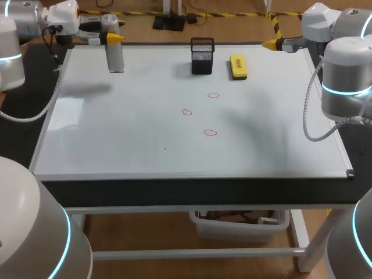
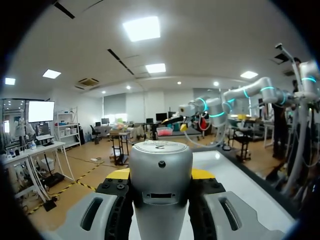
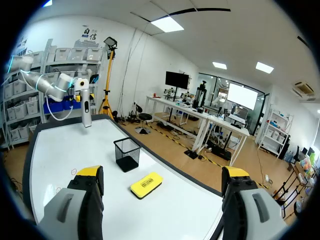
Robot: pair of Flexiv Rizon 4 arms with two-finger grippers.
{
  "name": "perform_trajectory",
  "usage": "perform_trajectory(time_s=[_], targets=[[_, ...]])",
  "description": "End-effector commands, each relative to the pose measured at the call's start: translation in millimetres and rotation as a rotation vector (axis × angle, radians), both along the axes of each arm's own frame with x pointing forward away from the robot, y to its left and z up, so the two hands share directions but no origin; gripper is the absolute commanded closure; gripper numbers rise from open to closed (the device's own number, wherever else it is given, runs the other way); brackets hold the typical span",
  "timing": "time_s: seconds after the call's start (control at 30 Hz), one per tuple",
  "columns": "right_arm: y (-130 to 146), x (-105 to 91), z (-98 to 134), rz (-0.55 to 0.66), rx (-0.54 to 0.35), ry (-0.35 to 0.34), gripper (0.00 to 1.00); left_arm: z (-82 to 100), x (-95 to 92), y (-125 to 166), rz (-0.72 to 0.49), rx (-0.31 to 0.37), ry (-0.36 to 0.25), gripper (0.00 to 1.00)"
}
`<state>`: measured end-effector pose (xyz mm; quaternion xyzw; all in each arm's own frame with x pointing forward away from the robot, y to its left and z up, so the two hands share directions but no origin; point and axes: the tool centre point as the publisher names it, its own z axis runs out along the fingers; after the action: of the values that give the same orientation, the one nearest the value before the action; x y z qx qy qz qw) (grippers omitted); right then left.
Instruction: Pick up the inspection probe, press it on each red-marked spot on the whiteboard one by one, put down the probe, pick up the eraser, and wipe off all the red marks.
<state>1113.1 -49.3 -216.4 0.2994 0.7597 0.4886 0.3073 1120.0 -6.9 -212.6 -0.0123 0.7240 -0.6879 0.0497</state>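
The left gripper clamps the probe, a smooth silver cylinder with a rounded cap, upright at the whiteboard's far left corner. The right gripper hangs spread wide near the far right edge, with the yellow block eraser and black mesh cup ahead of it. Only the head view shows all three red rings, mid-board on glossy white.

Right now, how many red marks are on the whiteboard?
3 red marks on the whiteboard: one in front of the black mesh cup, one left of that, one nearest the front edge. None seems hidden.
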Motion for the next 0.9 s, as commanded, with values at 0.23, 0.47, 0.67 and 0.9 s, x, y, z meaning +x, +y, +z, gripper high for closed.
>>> perform_trajectory(time_s=[0.23, 0.47, 0.67, 0.9], targets=[[-1, 13.3, -8, 0.101, -0.059, 0.060, 0.00, 3.5, -5.9, -2, 0.161, -0.002, -0.011, 1.00], [8, 40.1, -29, 0.338, -0.213, 0.178, 0.00, 3.5, -5.9, -2, 0.161, -0.002, -0.011, 1.00], [20, 47.9, -52, 0.542, -0.421, 0.251, 0.00, 3.5, -5.9, -2, 0.161, -0.002, -0.011, 1.00], [29, 51.7, -75, 0.786, -0.737, 0.322, 0.00, 3.5, -5.9, -2, 0.161, -0.002, -0.011, 1.00]])
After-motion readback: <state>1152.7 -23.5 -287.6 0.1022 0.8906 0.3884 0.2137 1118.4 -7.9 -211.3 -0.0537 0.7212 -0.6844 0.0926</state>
